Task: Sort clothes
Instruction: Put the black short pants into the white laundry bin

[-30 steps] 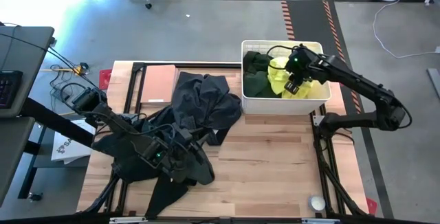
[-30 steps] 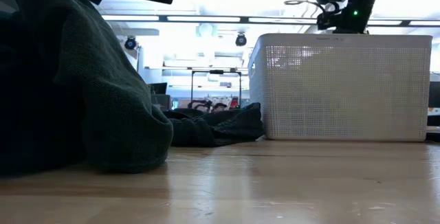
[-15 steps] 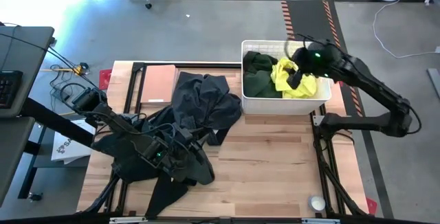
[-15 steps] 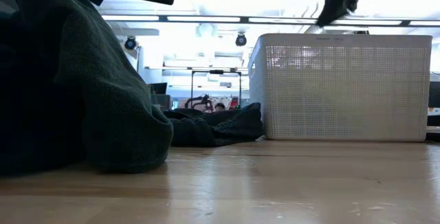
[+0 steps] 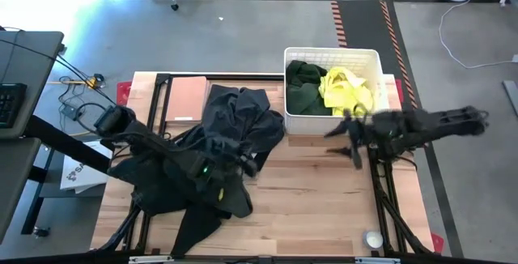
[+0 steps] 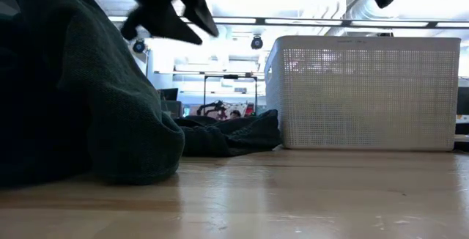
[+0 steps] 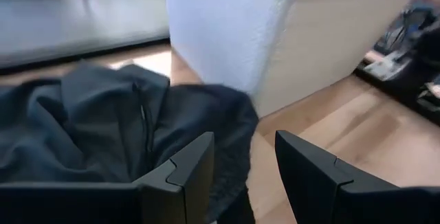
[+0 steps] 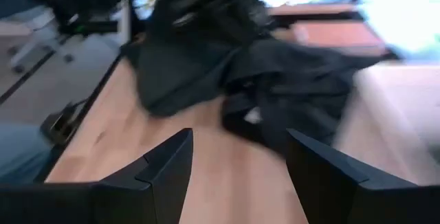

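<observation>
My left pincer [image 5: 243, 163] hangs empty with fingers spread, above the heap of dark grey and black soft garments [image 5: 231, 122] on the wooden bench [image 5: 316, 191]. My right pincer [image 5: 350, 134], also spread and empty, sits outside the white plastic lattice basket [image 5: 333, 121] holding the dark green clothes [image 5: 303, 90] and the neon yellow garment [image 5: 346, 90]. The heap lies well leftward of it, so I judge the left arm nearer.

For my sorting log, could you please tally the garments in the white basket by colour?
Dark green garment: 1, as far as the high view shows
Neon yellow garment: 1
Total in the white basket: 2 visible; anything underneath is hidden.
</observation>
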`<action>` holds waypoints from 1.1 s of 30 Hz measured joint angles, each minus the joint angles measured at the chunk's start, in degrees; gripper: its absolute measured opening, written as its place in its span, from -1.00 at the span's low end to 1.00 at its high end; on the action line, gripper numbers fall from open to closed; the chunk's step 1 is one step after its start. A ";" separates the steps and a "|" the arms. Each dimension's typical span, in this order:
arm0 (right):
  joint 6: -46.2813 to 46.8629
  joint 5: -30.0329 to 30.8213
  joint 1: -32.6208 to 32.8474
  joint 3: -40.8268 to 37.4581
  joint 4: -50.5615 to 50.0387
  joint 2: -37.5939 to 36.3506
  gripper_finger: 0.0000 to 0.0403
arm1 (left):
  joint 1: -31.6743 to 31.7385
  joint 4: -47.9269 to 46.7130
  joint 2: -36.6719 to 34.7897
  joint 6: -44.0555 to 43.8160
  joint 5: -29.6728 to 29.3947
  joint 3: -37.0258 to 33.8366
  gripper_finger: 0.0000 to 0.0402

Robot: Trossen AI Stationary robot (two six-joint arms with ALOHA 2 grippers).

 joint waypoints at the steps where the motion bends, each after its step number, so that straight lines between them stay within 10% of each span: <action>1: 0.96 1.58 2.89 -2.25 2.45 0.33 0.09 | 2.06 -0.22 -0.03 0.44 2.77 0.18 -0.24; 7: 6.74 13.40 16.27 -7.96 11.65 4.56 0.09 | 17.06 -7.90 -0.08 7.35 23.09 3.07 -0.24; 18: 8.81 21.51 22.33 -7.95 14.56 9.19 0.09 | 38.85 -15.93 2.38 13.39 37.88 2.79 0.11; 33: 10.10 22.11 22.29 -7.90 14.53 9.45 0.09 | 40.72 -13.81 18.31 12.84 44.24 3.53 0.40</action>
